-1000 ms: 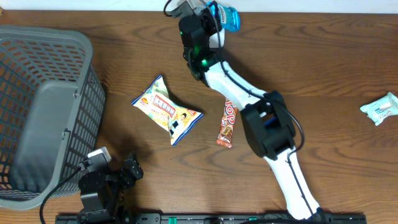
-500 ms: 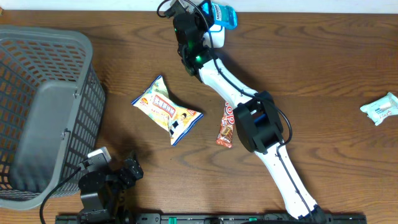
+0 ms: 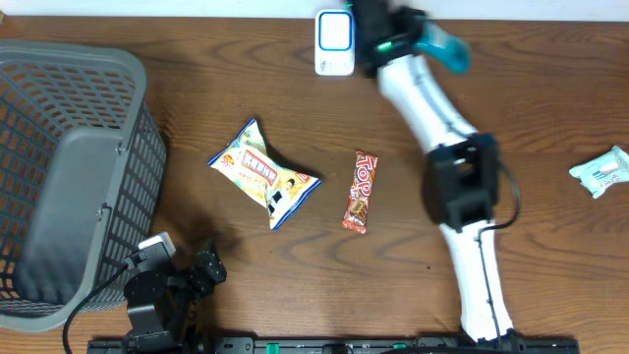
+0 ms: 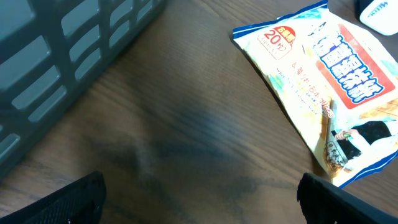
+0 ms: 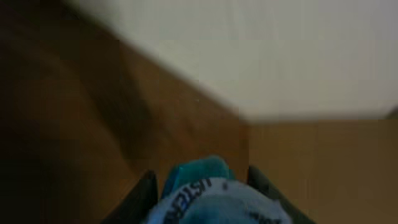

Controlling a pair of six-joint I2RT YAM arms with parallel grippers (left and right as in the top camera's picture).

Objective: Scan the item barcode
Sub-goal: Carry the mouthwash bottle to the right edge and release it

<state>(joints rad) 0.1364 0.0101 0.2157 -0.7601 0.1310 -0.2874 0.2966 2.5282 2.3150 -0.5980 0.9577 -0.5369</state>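
The item is a small blue bottle (image 3: 444, 49) with a pale label reading "LISTER", and my right gripper (image 3: 421, 35) is shut on it at the table's far edge. In the right wrist view, which is blurred, the bottle (image 5: 208, 196) fills the space between the two dark fingers (image 5: 144, 198) of the gripper (image 5: 204, 198). A white barcode scanner (image 3: 335, 42) stands just left of the bottle. My left gripper (image 3: 200, 273) rests low at the front left, open with nothing in it (image 4: 202, 205).
A grey mesh basket (image 3: 59, 177) takes up the left side. A yellow and white snack bag (image 3: 263, 174) (image 4: 329, 81) and a red candy bar (image 3: 360, 192) lie mid-table. A small white and green packet (image 3: 601, 172) lies at the right edge.
My right arm has swung to the right with the bottle, from over the scanner to its right side, uncovering the scanner. The left arm has not moved.
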